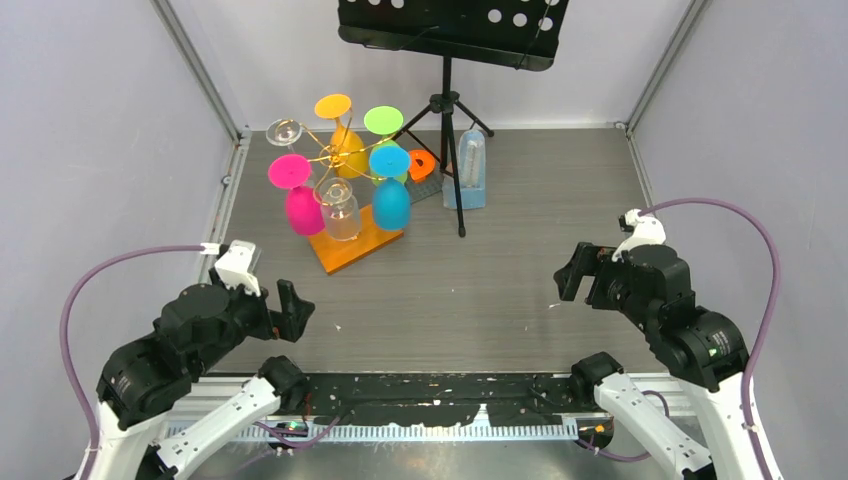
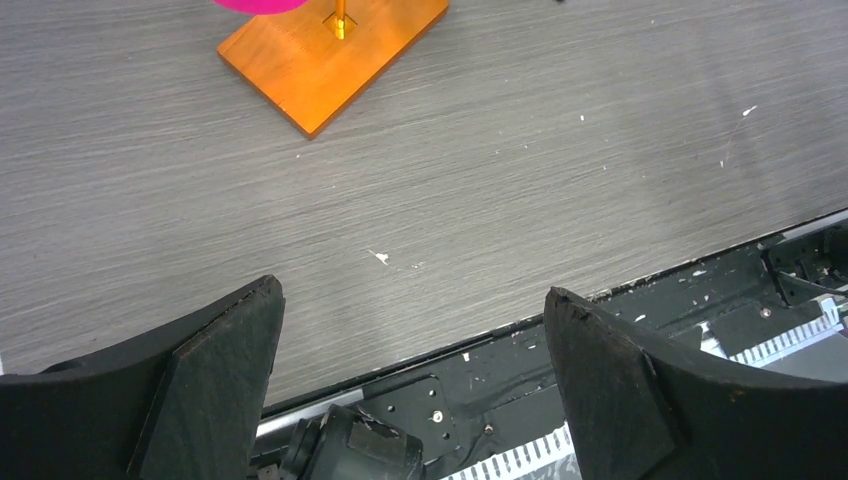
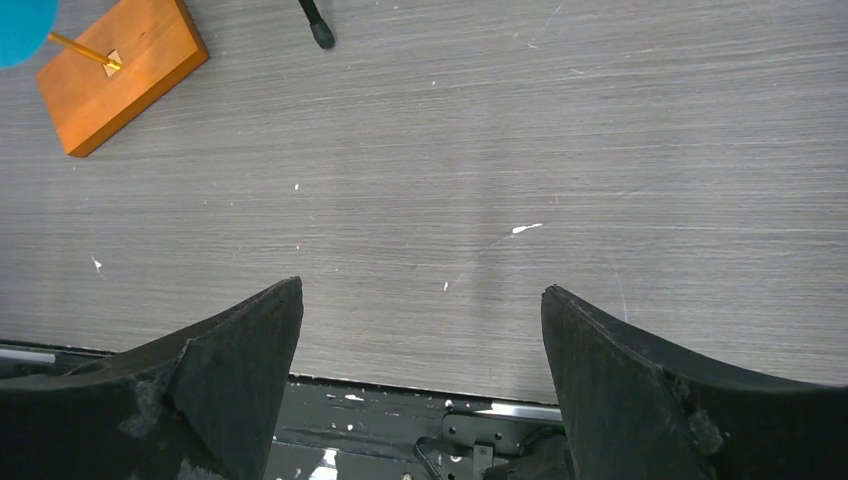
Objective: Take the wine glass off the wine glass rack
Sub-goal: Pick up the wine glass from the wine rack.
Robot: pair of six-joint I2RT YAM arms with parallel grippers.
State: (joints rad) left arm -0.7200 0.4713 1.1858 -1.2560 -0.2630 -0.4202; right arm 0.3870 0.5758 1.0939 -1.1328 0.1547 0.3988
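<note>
A: Broadest first?
B: Grey wood-grain table (image 1: 520, 300), walled at left, right and far side, with a black rail along the near edge.

A: At that near edge?
B: Left arm (image 1: 180, 345) and right arm (image 1: 680, 320), both folded low, elbows back, wrists angled in toward the middle. Well apart from each other, open tabletop between and ahead.

A: Farther back?
B: Black music stand (image 1: 447, 110) on tripod legs at far centre, just right of the wine glass rack (image 1: 350, 250).

A: Placing the rack?
B: Stands left of centre toward the far wall, orange base skewed to the table edges, gold wire arms above. Well ahead of both arms; base visible at the top of each wrist view.

A: Hanging there?
B: Bowls down, feet up: pink wine glass (image 1: 303, 210), clear wine glass (image 1: 341, 215) and blue wine glass (image 1: 391, 203) along the near side. Orange wine glass (image 1: 333, 106) and green wine glass (image 1: 383, 121) behind.

A: Smallest, the grippers?
B: Left gripper (image 2: 410, 295): fingers spread wide, nothing between, poised over the table's near edge. Right gripper (image 3: 420, 290): likewise spread wide, holding nothing, bare tabletop beneath.
</note>
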